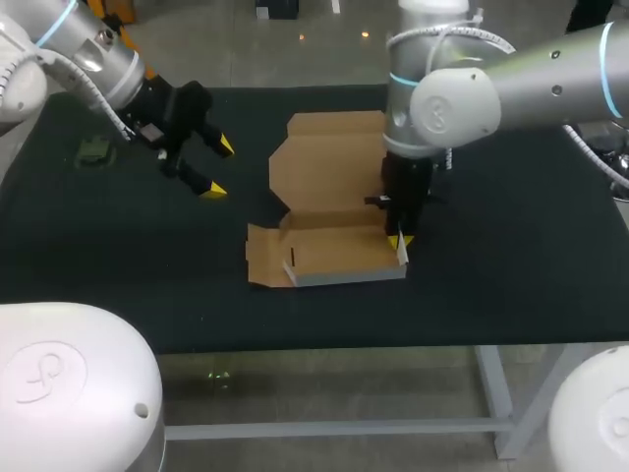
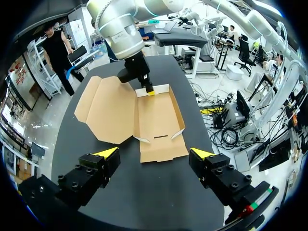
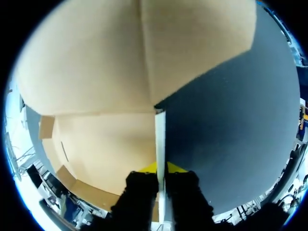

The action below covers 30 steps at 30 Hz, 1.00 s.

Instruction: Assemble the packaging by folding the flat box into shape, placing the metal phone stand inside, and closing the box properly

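Right gripper (image 1: 398, 239) is astride the upright side wall (image 3: 160, 130) of the partly folded brown cardboard box (image 1: 329, 167), one yellow-tipped finger to each side. The box is lying mid-table on the black table (image 1: 511, 246), its lid raised. Left gripper (image 1: 219, 169) is hanging wide open above the table, well apart from the box's other side.
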Tool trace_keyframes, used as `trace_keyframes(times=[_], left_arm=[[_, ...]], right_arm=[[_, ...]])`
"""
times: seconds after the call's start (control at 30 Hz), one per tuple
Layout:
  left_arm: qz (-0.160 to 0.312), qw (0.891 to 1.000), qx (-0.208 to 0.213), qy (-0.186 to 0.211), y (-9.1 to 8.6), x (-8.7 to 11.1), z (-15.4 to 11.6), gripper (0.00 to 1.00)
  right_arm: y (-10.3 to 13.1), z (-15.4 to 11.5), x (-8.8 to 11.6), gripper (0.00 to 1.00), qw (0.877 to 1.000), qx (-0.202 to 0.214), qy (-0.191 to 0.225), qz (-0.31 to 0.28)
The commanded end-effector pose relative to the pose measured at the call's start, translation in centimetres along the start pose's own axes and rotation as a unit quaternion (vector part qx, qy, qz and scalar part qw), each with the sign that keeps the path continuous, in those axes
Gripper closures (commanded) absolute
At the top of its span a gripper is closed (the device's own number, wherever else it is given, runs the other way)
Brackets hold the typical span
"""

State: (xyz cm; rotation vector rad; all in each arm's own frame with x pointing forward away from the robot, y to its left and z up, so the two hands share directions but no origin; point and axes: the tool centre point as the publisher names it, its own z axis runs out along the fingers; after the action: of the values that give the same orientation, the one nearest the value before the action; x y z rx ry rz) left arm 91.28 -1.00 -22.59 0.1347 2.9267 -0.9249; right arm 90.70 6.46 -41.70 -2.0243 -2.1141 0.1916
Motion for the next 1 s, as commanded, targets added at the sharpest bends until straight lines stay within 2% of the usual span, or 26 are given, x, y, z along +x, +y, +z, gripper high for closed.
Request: trace_keyframes(times=[0.03,0.3,0.77,1.0], left_arm=[[0.0,1.0,-0.002,0.001,-0.05,-0.02,-0.1,0.0],[0.0,1.0,-0.002,0.001,-0.05,-0.02,-0.1,0.0],[0.0,1.0,-0.002,0.001,-0.05,-0.02,-0.1,0.0],[0.0,1.0,-0.002,0.001,-0.05,-0.02,-0.1,0.0]], right_arm=[[-0.59,0.11,-0.02,0.88,1.0,-0.023,-0.003,0.008],[-0.73,0.21,0.25,0.86,0.997,-0.065,-0.018,0.027],[-0.66,0.28,0.18,0.86,0.992,-0.101,-0.046,0.063],[-0.83,0.2,-0.09,0.76,0.991,-0.103,-0.045,0.07]])
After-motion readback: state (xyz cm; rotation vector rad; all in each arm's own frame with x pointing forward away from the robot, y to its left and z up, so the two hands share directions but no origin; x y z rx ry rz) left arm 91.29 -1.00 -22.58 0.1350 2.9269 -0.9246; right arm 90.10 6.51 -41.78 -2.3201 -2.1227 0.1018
